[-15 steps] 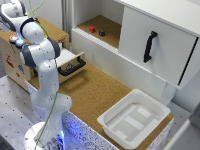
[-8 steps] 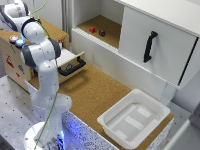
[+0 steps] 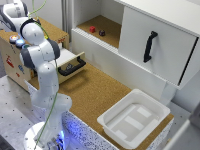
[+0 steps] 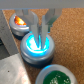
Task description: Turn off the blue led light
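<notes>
Blue led light: the blue led light (image 4: 36, 44) glows pale cyan, so it is on. It sits on top of the wooden box (image 3: 50, 31) at the exterior view's left, in a row with two other round domes.
Neighbours: just beside it on one side you have the red-orange dome (image 4: 20, 21), and on the other the green dome (image 4: 58, 78), which is dark and partly cut off by the frame.
In the exterior view: the blue led light (image 3: 20, 43) shows only as a small round spot near the box edge.
Pincer: your pincer (image 4: 41, 31) hangs directly over the blue dome, its fingers (image 4: 34, 26) fully closed and nothing held. You cannot tell from these views whether the tips are touching the dome or just short of it.
Step in hand: the press itself, judging by the alignment and the glow.
Next move: push straight down on the dome's centre until it clicks, then lift clear.
Watch for: drifting sideways onto the red-orange dome, and pressing off-centre so the tips slide off the curved cap.
</notes>
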Robot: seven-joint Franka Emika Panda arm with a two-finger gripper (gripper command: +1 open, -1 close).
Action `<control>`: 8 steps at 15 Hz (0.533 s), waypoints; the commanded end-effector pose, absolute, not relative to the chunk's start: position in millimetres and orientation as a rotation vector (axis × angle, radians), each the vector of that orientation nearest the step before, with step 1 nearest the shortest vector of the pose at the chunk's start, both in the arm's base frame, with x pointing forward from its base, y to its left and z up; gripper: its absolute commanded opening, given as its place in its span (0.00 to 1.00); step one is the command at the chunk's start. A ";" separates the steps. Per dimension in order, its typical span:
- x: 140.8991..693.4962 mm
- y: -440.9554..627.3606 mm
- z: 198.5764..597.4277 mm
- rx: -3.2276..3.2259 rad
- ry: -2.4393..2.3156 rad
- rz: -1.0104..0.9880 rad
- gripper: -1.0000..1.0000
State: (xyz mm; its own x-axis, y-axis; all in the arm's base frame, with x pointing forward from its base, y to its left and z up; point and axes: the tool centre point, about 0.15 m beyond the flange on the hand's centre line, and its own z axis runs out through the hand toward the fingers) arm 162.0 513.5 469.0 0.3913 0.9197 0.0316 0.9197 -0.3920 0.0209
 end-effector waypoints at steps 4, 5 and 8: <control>163.3 508.4 442.0 -2.479 -1.744 -0.161 0.00; 162.9 511.2 436.8 -2.468 -1.761 -0.141 0.00; 162.2 510.0 419.9 -2.485 -1.791 -0.081 0.00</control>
